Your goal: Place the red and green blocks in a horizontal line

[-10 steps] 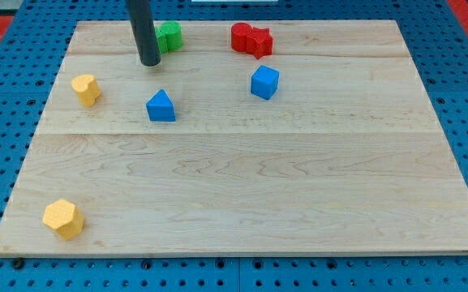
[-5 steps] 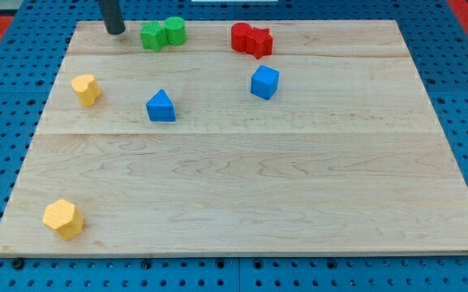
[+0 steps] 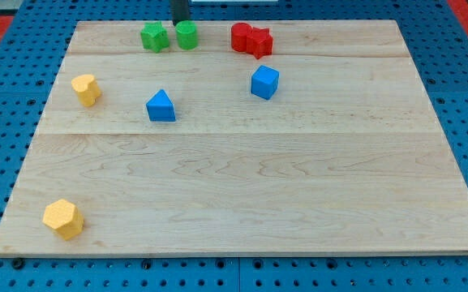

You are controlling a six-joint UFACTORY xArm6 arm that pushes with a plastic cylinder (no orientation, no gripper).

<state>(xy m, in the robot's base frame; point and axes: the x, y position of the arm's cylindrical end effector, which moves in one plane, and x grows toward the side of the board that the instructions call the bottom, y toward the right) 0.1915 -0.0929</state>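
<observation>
Two green blocks lie near the board's top edge: an angular one (image 3: 155, 36) and a round one (image 3: 186, 35) just to its right, with a small gap between them. Two red blocks sit touching further right at about the same height: a round one (image 3: 242, 36) and a star-like one (image 3: 259, 41). My tip (image 3: 180, 22) is at the view's top, right behind the round green block, at the board's top edge. Only the rod's short lower end shows.
A blue cube (image 3: 264, 82) sits below the red blocks. A blue triangular block (image 3: 161, 106) lies below the green ones. A yellow block (image 3: 86, 88) is at the left and another yellow block (image 3: 63, 218) at the bottom left of the wooden board (image 3: 298, 178).
My tip moved from below-left of the green blocks, up round their left side, then right to behind the round green one. The round green block shifted slightly right, opening a gap.
</observation>
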